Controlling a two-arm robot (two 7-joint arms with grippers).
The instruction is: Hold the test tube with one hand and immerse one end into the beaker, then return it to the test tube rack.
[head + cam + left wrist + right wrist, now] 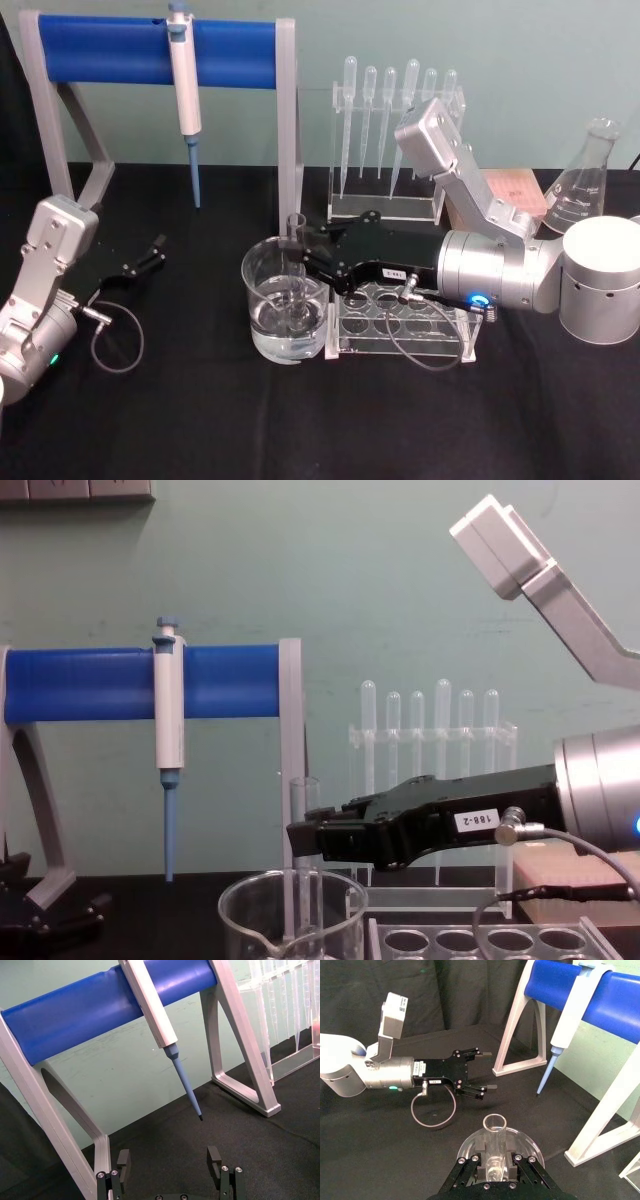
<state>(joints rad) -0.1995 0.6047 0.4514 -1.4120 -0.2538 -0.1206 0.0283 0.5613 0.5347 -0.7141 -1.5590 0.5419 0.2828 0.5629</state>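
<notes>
We see the black right gripper (300, 255) clenched on the long clear glass test tube (297, 268), its flat jaws pinching the tube just below the open rim. Its silver-white arm reaches in level from the right, passing over the clear rack with round holes (400, 322), with the elbow raised behind. The tube stands upright, its rounded lower end down inside the wide clear glass beaker (285, 300), which sits near the middle of the black table (200, 420) with liquid in its bottom. In the right wrist view the tube's open mouth (495, 1122) shows between the fingers (517, 1160), the beaker's rim beneath. How deep the tube's tip sits in the liquid is hard to make out.

The black left gripper (150, 255) rests low at the left, its fingers spread apart around nothing, its arm folded near the table's left edge. Beyond it, a white-and-blue micropipette (185, 90) hangs on a blue bar stand (120, 50). Thin plastic pipettes (400, 100) stand at the far side, partly hidden by the right arm.
</notes>
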